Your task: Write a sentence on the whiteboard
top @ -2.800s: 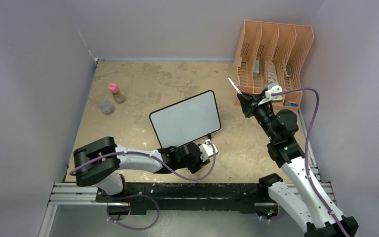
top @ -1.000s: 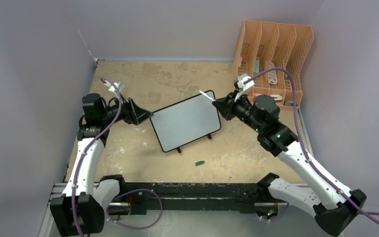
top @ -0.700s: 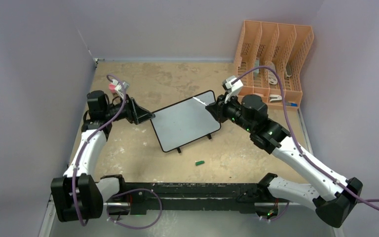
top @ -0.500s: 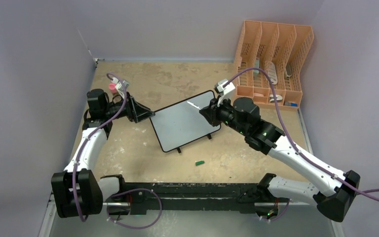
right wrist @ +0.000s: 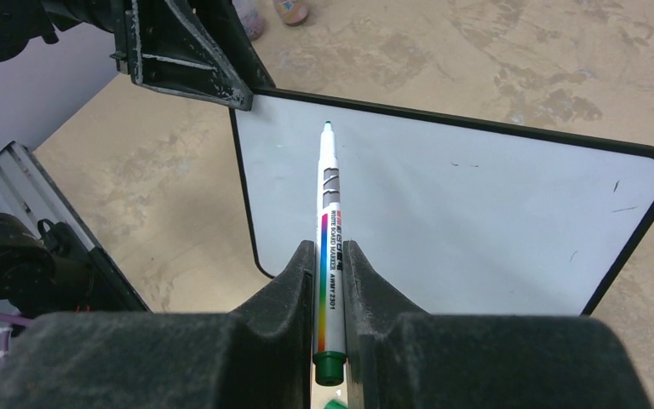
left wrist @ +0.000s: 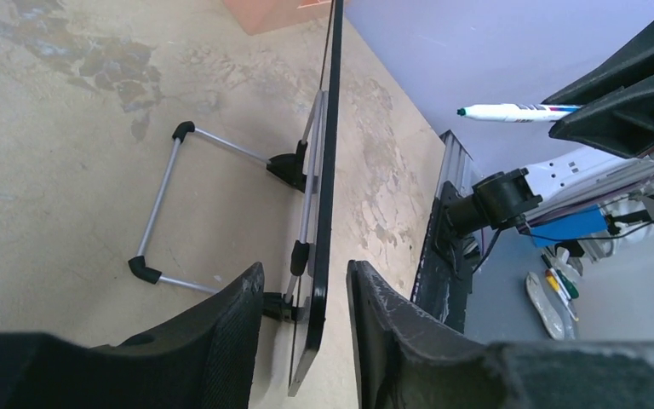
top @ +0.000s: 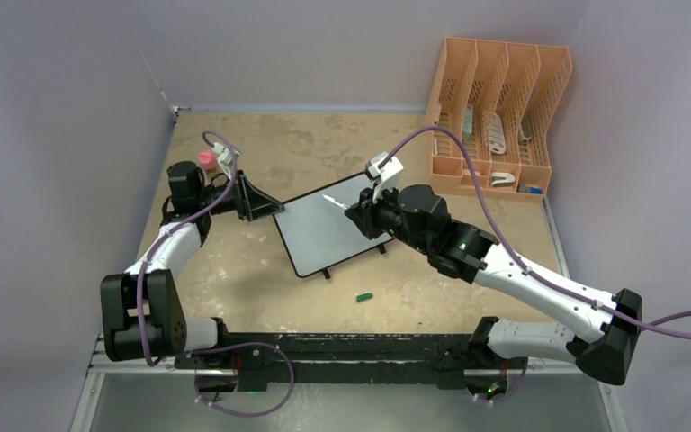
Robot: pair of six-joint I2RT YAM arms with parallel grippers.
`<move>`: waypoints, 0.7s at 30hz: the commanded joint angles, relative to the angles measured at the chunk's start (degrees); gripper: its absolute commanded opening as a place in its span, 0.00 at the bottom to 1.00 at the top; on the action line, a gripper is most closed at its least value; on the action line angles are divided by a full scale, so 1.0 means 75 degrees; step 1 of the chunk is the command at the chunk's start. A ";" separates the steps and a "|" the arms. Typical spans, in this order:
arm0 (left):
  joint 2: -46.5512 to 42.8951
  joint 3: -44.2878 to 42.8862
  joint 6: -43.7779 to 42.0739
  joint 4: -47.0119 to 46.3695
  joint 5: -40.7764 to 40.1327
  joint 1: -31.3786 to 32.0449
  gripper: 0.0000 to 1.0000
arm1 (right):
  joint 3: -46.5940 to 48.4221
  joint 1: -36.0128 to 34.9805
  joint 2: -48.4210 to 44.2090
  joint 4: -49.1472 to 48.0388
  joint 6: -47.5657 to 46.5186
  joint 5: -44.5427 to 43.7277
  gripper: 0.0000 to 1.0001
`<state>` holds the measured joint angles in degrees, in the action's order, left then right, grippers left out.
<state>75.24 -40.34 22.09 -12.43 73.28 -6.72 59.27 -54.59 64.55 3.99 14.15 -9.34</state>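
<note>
Whiteboard (left wrist: pixel 332 170) edge-on, face unseen (top cut by frame); rack (top: pixel 555 85) contents too small to tell.

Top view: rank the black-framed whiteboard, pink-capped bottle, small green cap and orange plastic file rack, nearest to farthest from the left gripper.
1. Black-framed whiteboard, corner at the left gripper.
2. Pink-capped bottle, far left.
3. Small green cap, near side.
4. Orange plastic file rack, far right.

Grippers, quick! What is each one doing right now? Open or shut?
Left gripper: open, a jaw on each side of the whiteboard, not clearly pinching it.
Right gripper: shut on the marker.
</note>
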 commanded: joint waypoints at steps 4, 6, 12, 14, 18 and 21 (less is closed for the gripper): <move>0.0289 0.0223 0.0674 -0.1589 0.0790 -0.0002 0.26 | 0.0430 -0.0288 0.0100 -0.0333 0.0104 -0.0410 0.00; 0.0254 0.0292 0.0688 -0.1649 0.0778 0.0025 0.21 | 0.0430 -0.0410 0.0156 -0.0344 0.0160 -0.0497 0.00; 0.0097 0.0472 0.0738 -0.1913 0.0783 0.0041 0.05 | 0.0475 -0.0947 0.0404 -0.0368 0.0343 -0.1160 0.00; 0.0065 0.0507 0.0770 -0.1988 0.0796 0.0041 0.01 | 0.0451 -0.1166 0.0465 -0.0427 0.0421 -0.1469 0.00; 0.0011 0.0616 0.0887 -0.2233 0.0797 0.0080 0.00 | 0.0229 -0.1559 0.0537 -0.0762 0.0549 -0.2082 0.00; -0.0084 0.0703 0.0874 -0.2335 0.0756 0.0178 0.00 | 0.0083 -0.1811 0.0589 -0.1060 0.0672 -0.2448 0.00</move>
<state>76.71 -36.01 28.03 -26.20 77.73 -6.35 59.96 -66.02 69.17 2.17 17.04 -21.04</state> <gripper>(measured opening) 0.051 0.150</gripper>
